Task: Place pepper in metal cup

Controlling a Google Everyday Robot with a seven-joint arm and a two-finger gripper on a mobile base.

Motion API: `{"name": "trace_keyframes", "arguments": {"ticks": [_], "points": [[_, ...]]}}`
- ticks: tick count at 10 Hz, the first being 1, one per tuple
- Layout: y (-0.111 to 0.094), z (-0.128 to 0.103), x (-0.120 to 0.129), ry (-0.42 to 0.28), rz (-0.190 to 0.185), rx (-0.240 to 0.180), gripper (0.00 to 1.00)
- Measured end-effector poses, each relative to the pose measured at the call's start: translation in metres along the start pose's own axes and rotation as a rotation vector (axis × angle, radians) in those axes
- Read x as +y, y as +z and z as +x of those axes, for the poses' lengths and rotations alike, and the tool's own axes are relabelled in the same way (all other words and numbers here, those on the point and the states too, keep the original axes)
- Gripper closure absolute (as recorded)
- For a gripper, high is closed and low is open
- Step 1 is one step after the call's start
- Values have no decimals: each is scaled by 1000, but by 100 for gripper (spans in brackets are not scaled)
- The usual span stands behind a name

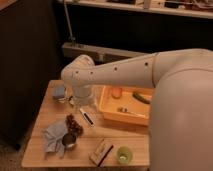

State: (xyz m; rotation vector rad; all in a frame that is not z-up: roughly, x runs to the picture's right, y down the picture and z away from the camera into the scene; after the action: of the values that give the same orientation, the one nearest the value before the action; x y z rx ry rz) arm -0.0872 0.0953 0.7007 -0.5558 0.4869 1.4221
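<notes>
I am watching a wooden surface [117,136] from above, with the big white arm [125,70] coming in from the right and bending downward over the back left part of it. The end effector [81,102] is hanging below that bend, well above the surface and just left of the yellow tray [104,105]. The arm is covering most of it, so I cannot tell whether it is open or closed.

The pepper [141,97] is lying inside the tray, toward its back right corner, close to the edge of the arm. An orange round item [116,92] is sitting in the tray's back left part, apart from the pepper, and a pale utensil [132,112] is lying along the tray's front.

The metal cup [69,140] is standing upright on the front left part of the surface, well apart from the pepper and outside the tray. It is sitting against the right edge of a crumpled blue-grey cloth [53,136], with a dark grape bunch [74,124] just behind it.

A small black-and-white stick [86,117] is lying between the grape bunch and the tray. Near the front edge, a light green cup [123,154] is standing upright with a brown box [101,150] just to its left. A bluish object [60,92] is sitting at the back left, beside the arm's bend; I cannot tell what it is
</notes>
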Motion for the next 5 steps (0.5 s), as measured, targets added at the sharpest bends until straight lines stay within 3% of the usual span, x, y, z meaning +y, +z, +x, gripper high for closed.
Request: {"name": "trace_keyframes", "arguments": {"ticks": [3,5], "points": [[-29,7,-63,-84,16,-94,35],[-61,17,-115,-114,16,-150,35]]}}
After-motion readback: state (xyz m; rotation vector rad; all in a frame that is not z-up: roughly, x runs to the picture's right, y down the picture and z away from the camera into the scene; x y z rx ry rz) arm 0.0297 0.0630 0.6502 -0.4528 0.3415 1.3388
